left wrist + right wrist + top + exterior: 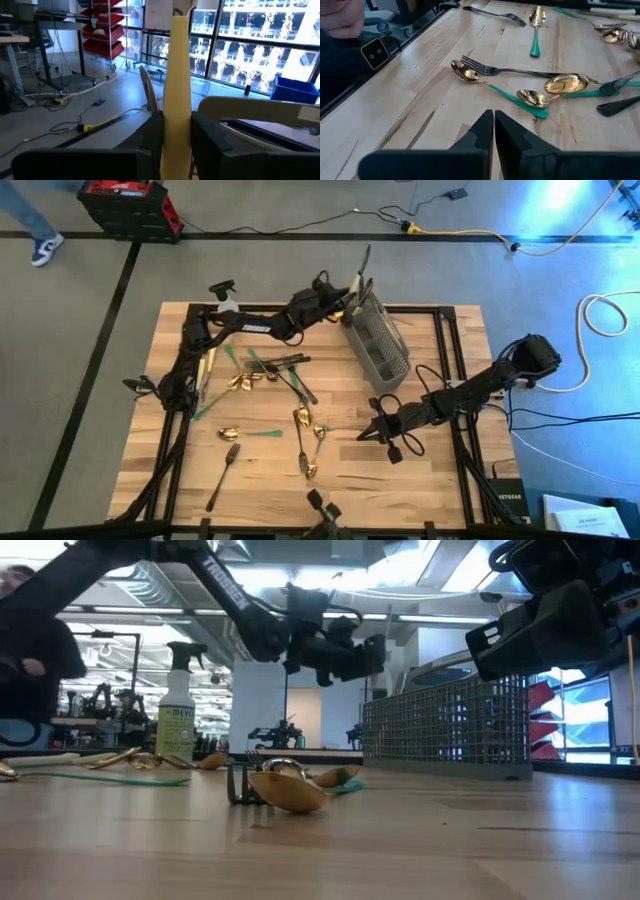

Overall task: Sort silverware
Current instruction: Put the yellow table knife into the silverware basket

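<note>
silverware mostly loose on desk; left gripper clamped on a pale-handled piece above mesh caddy, drop-in step; next needs lowering + release. right gripper together, idle nr spoons

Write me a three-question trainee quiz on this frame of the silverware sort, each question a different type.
1. True or false: the left tool is shut on a cream-handled utensil.
2. Which tool is shut with nothing in it? A) left B) right C) both
3. Fill in: the left tool is over the grey mesh ____.

Key:
1. True. The left wrist view shows the pale handle clamped between its fingers.
2. B. The right tool hangs above the wooden table, near a green-handled gold spoon, holding nothing.
3. caddy. It already holds several utensils.
</note>
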### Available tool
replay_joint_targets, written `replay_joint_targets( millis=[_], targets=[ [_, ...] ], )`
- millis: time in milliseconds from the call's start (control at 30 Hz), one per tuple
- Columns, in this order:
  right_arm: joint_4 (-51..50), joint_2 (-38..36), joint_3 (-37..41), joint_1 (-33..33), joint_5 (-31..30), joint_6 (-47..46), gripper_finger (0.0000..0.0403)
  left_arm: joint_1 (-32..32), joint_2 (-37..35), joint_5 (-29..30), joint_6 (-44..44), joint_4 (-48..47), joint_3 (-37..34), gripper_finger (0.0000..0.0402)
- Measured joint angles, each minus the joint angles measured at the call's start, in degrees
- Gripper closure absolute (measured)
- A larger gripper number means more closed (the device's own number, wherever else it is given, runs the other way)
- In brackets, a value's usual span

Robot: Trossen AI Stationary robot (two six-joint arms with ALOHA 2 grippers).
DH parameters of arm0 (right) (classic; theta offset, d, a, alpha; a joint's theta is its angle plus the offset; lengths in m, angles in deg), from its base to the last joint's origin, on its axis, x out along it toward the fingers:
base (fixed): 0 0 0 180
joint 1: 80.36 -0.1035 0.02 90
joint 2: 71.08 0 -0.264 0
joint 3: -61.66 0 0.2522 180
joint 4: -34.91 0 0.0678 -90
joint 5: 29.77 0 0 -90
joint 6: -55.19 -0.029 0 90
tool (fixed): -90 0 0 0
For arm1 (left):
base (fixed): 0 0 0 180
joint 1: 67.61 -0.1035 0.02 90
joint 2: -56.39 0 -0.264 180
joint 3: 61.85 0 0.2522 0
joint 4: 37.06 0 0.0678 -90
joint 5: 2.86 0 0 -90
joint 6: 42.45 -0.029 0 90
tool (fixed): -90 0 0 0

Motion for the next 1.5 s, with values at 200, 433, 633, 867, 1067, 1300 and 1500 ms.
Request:
replay_joint_targets(
  millis=[200, 433, 633, 867, 1067, 1300, 1500],
  targets=[
    [0.4, 1.5, 0.0, 0.0, 0.0, -0.2, 0.0403, -0.3, -0.1, 0.3, 1.7, 0.9, 0.4, 0.0339],
    [1.8, 1.9, 0.0, 0.0, 0.0, 0.0, 0.0403, -0.4, -0.1, -0.9, 1.9, 0.7, 0.4, 0.0339],
    [2.5, 1.9, 0.0, 0.0, -0.1, 1.2, 0.0403, -0.5, -0.1, -1.0, 2.1, 0.6, 0.4, 0.0339],
    [2.8, 1.9, 0.0, 0.0, -0.3, 1.3, 0.0403, -0.4, -0.1, -1.0, 2.1, 0.6, 0.4, 0.0338],
    [2.8, 1.9, 0.0, 0.0, -0.3, 1.3, 0.0403, -0.4, -0.1, -1.0, 2.0, 0.6, 0.4, 0.0338],
    [2.8, 1.9, 0.0, 0.0, -0.3, 1.3, 0.0403, -0.4, -0.1, -1.0, 2.0, 0.6, 0.4, 0.0338],
    [2.2, 1.9, 0.0, 0.0, -0.3, 1.3, 0.0403, -0.4, -0.1, -1.0, 2.0, 0.5, 0.4, 0.0338]
  ],
)
